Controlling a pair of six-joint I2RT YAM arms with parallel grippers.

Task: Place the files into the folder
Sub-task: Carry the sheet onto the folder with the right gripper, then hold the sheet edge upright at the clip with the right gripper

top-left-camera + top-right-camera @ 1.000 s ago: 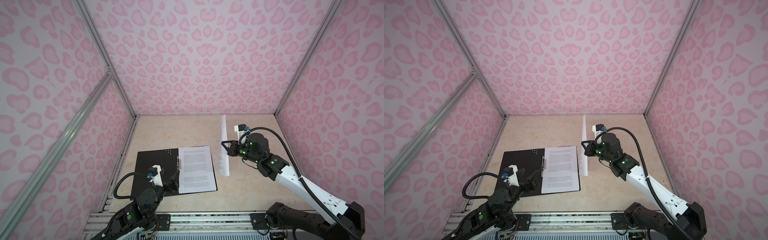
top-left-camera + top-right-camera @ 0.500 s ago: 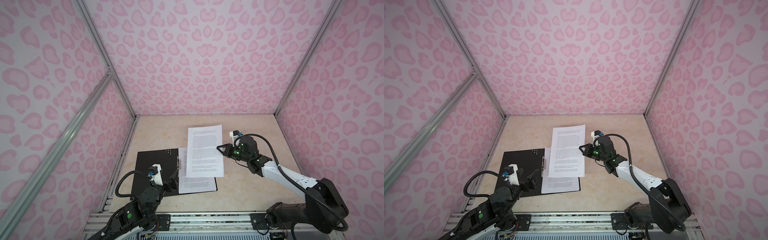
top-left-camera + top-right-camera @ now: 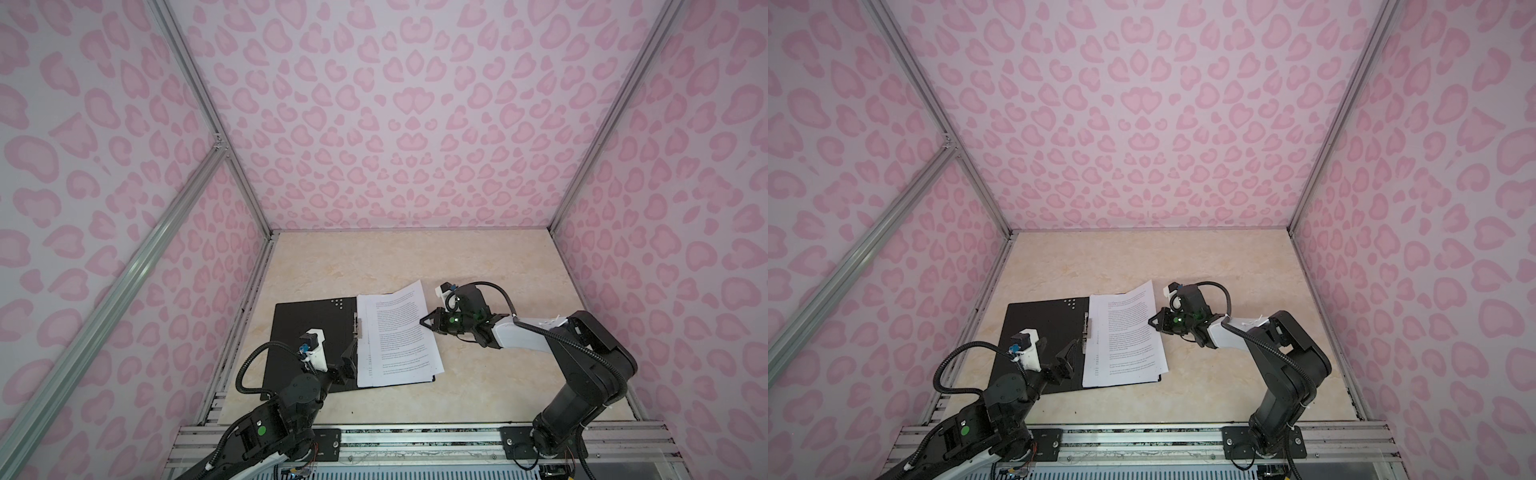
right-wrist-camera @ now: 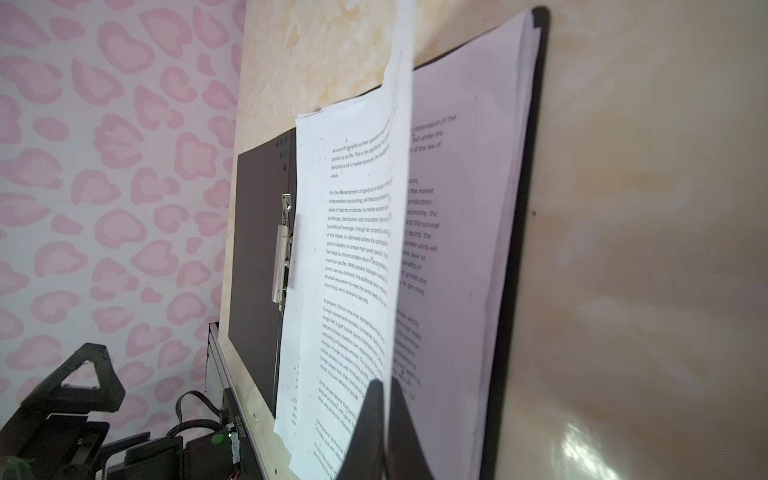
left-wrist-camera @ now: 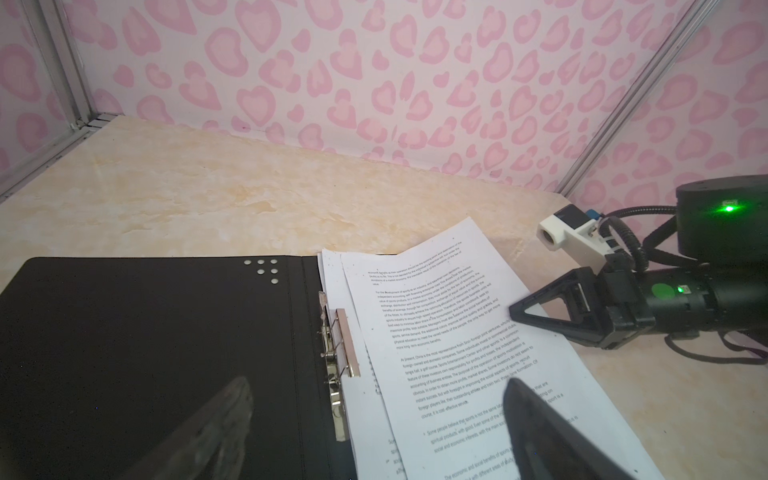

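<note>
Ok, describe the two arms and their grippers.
Both arms are mostly black. The right arm has a white forearm link, a green light and a black cable. The left arm carries a green dot and ribbed black hose. Each wrist bears a white camera mount. The left gripper and right gripper have black triangular fingers.

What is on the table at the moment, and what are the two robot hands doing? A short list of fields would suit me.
folder: open flat on the table, black inside facing up
clip: metal, along the folder's spine
stacked files: lying in the folder, right of the clip
top sheet: skewed over the stack, right edge lifted
right hand: shut on the top sheet's right edge
left hand: open, above the folder's near edge, holding nothing
</note>
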